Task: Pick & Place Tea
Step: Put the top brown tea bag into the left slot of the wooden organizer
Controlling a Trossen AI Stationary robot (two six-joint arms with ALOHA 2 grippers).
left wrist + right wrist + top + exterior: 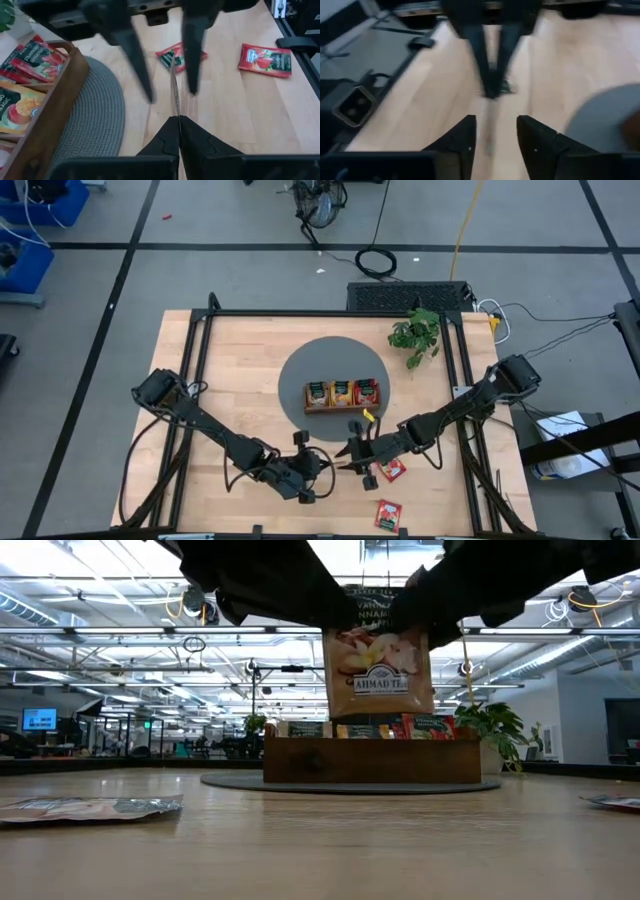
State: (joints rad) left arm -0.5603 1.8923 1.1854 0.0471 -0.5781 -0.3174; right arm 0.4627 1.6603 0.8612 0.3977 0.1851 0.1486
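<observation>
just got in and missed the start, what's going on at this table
Both arms meet over the front of the table. The left gripper is shut on a pale tea sachet, holding it up in the air, edge-on between the open fingers of the right gripper, so this looks like a handover. Behind them the wooden tray on the grey mat already holds sachets, and two red sachets lie loose on the table.

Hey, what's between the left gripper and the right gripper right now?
One pale tan tea sachet, pinched by the left gripper, with the right gripper open; the low view shows it best.
</observation>
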